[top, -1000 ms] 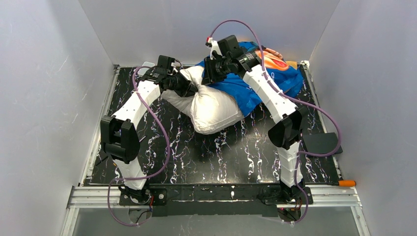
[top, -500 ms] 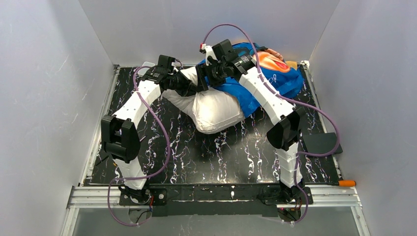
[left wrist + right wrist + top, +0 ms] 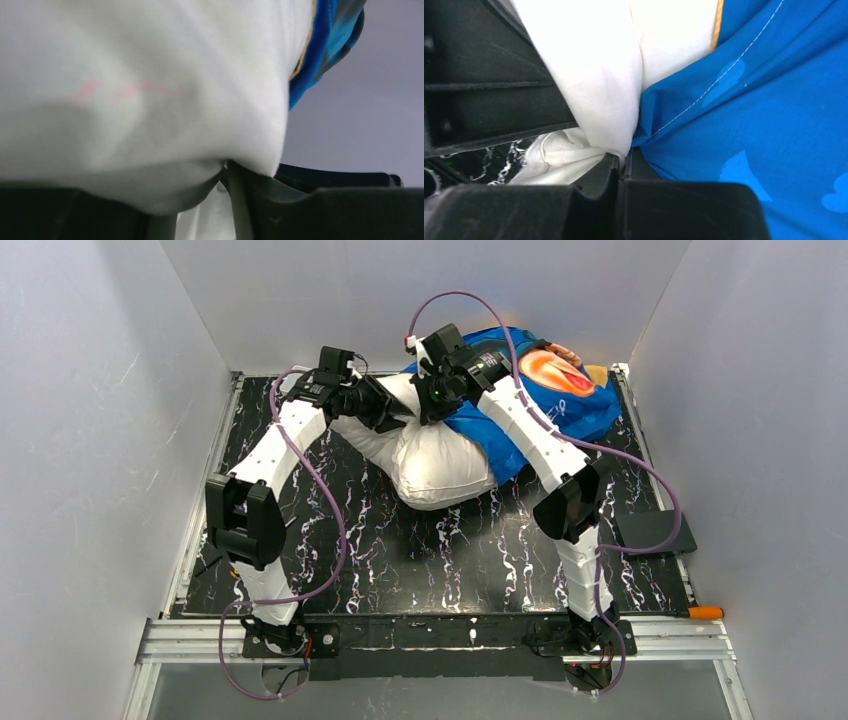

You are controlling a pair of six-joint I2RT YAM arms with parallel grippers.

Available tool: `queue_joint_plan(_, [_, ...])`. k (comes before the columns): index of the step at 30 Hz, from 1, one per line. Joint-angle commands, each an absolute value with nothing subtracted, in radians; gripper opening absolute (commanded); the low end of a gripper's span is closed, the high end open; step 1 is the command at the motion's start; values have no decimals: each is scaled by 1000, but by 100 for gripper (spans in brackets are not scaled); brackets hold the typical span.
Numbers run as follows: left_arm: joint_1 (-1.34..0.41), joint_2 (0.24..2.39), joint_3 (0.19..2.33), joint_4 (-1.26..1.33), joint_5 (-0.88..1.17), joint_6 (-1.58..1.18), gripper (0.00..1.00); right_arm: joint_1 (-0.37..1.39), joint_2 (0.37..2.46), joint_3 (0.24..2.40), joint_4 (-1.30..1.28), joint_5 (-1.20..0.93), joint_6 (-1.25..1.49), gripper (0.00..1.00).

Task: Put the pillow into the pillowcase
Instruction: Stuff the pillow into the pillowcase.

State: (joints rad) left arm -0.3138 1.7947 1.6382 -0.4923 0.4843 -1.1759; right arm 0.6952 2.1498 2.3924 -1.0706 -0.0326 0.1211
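The white pillow lies at the back middle of the table, its far end inside the blue pillowcase, whose Mickey face points up at the back right. My left gripper is open at the pillow's left end; in the left wrist view the pillow fills the frame over the gripper, with a strip of the pillowcase beyond it. My right gripper is shut at the pillowcase's open edge; in the right wrist view the gripper pinches the pillowcase's stitched hem against pillow fabric.
The two grippers are close together above the pillow's left end. A flat black plate lies at the table's right edge and an orange-handled tool at the front right corner. Grey walls enclose the table on three sides.
My right gripper has moved left toward the left gripper, drawing the pillowcase's edge further over the pillow. The left gripper has shifted slightly right and opened at the pillow.
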Motion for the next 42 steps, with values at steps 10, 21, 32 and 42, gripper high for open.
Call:
queue_joint_plan(10, [46, 1384, 1507, -304, 653, -1082, 63, 451, 1919, 2233, -511, -614, 663, 1])
queue_joint_plan(21, [188, 1207, 1069, -358, 736, -1149, 69, 398, 1929, 2344, -40, -675, 1081, 1])
queue_joint_plan(32, [18, 1369, 1033, -237, 686, -1219, 69, 365, 1974, 2466, 279, -626, 1399, 1])
queue_joint_plan(42, [-113, 1546, 1060, 49, 682, -1387, 69, 352, 1963, 2476, 409, -565, 1518, 1])
